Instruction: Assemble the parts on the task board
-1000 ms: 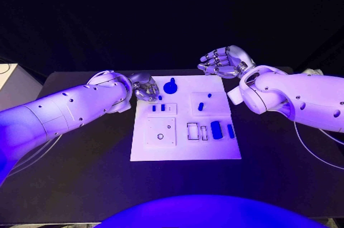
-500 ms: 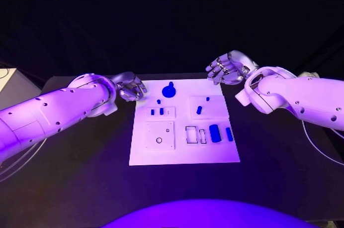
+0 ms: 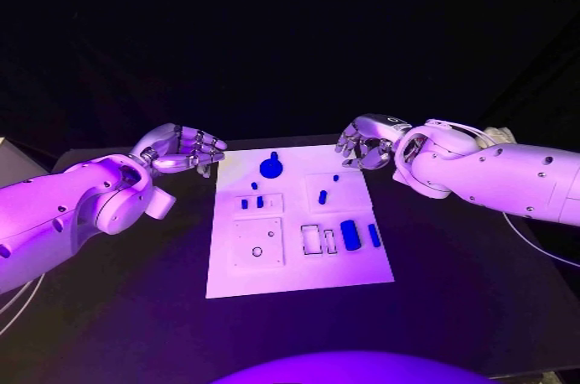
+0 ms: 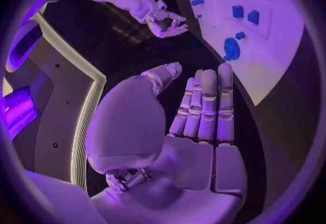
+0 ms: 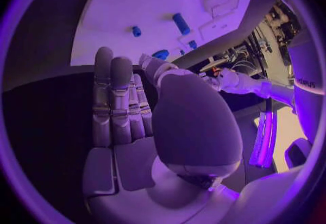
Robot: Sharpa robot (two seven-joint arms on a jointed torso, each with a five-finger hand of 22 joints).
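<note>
White plate: the task board [image 3: 302, 279] lies in the middle of the black worktop [image 3: 121, 317], nearer its far edge.
Parts: small blue pieces sit on the board; a rounded one [image 3: 271, 168] near its far edge, a long block [image 3: 349, 235] towards its right edge, two short ones [image 3: 251, 203] side by side left of centre.
Left hand [image 3: 181, 149]: empty, fingers straight and together, held beside the board's far left corner.
Right hand [image 3: 366, 142]: empty, fingers extended, at the board's far right corner.
</note>
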